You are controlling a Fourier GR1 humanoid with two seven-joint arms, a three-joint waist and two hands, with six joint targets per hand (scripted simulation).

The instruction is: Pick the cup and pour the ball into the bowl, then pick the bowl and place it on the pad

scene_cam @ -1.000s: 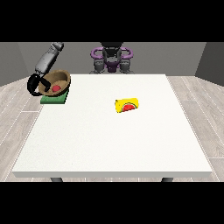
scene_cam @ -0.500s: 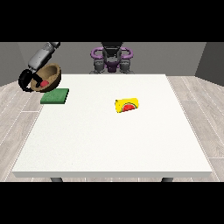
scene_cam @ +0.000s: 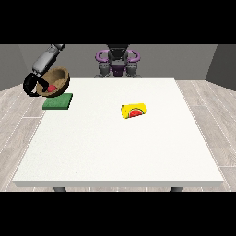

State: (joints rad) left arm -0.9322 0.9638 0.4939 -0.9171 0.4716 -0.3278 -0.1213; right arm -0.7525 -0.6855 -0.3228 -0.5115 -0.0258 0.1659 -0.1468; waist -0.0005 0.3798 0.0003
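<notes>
Hand at view's left (scene_cam: 32,85) clamped on tilted bowl (scene_cam: 56,82), red ball (scene_cam: 51,87) inside, above green pad (scene_cam: 58,101) at table's (scene_cam: 120,152) ten o'clock. Yellow cup (scene_cam: 133,110) lay near centre.

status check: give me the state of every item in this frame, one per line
bowl: held up, tilted, above the pad's far left corner, off the table
ball: red, inside the bowl
pad: green, flat on the table, nothing resting on it
cup: yellow, lying on its side mid-table
robot hand at the view's left: curled round the bowl's rim
other robot hand: not visible
</notes>
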